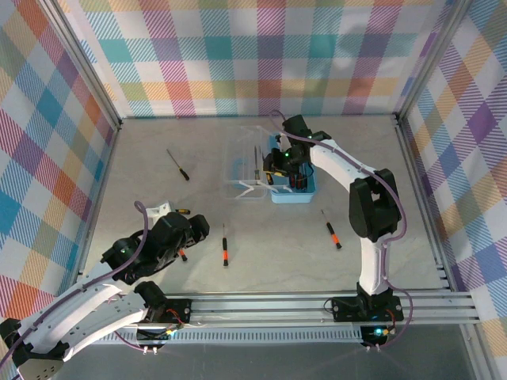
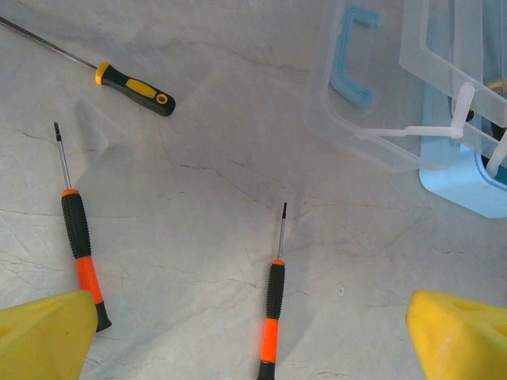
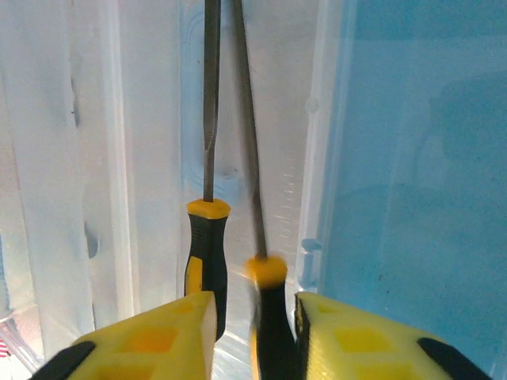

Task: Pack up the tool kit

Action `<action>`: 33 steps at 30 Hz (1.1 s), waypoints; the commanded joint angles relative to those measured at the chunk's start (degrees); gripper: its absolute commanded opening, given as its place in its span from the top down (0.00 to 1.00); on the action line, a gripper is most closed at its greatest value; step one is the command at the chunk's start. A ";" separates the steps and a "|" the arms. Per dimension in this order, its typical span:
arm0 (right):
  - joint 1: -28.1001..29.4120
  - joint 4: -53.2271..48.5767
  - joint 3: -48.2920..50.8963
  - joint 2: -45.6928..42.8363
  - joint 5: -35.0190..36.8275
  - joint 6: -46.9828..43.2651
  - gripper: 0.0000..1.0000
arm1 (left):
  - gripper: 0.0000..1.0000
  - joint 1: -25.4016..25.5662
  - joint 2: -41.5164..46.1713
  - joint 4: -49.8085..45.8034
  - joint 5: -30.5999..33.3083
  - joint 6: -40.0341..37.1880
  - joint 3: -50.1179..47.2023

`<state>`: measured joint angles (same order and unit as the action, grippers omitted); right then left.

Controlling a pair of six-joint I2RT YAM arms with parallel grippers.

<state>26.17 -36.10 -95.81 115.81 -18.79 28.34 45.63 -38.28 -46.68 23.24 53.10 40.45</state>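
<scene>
While my right gripper [image 3: 253,321] hangs low over the tool kit box [image 1: 307,192], a blurred screwdriver [image 3: 268,317] stands between its yellow fingers [image 3: 158,332], close beside a black-and-yellow screwdriver [image 3: 207,245] lying in the kit. I cannot tell whether my pads grip the blurred handle or have let it go. Both shafts run along the pale translucent side, with the blue floor to their right. To place it well, I judge the handle should settle parallel to its neighbour. I should then part my jaws only a little and rise straight up, so neither tool rolls and the clear lid [image 1: 244,168] is not nudged. My left gripper [image 2: 253,340] is spread wide and empty above two orange-handled screwdrivers [image 2: 275,293], and a yellow-handled screwdriver [image 2: 135,87] lies farther off. The table [image 1: 269,273] is pale, marbled and smooth, so slim tools lie flat and may skid. Plaid walls [image 1: 238,55] close in three sides, and a metal rail [image 1: 317,305] crosses the near edge.
</scene>
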 commanded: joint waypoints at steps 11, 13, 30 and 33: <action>-0.11 -1.61 -0.57 -4.86 2.71 -0.39 0.62 | 0.01 0.09 0.56 -1.87 1.71 0.38 0.86; -0.07 -1.57 0.45 -6.99 3.95 -0.59 0.62 | 0.02 0.12 -0.09 -1.35 1.89 0.34 1.03; 0.45 21.15 47.42 -41.56 18.78 3.53 0.70 | 0.20 -17.61 -18.84 8.26 -5.10 -1.81 7.40; 0.45 23.00 51.51 -45.05 20.91 2.49 0.71 | 0.23 -23.37 -26.75 10.50 -7.72 -6.81 13.15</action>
<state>26.28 -19.49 -46.65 74.61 -1.93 31.09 26.20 -59.86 -40.73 20.32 51.22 48.25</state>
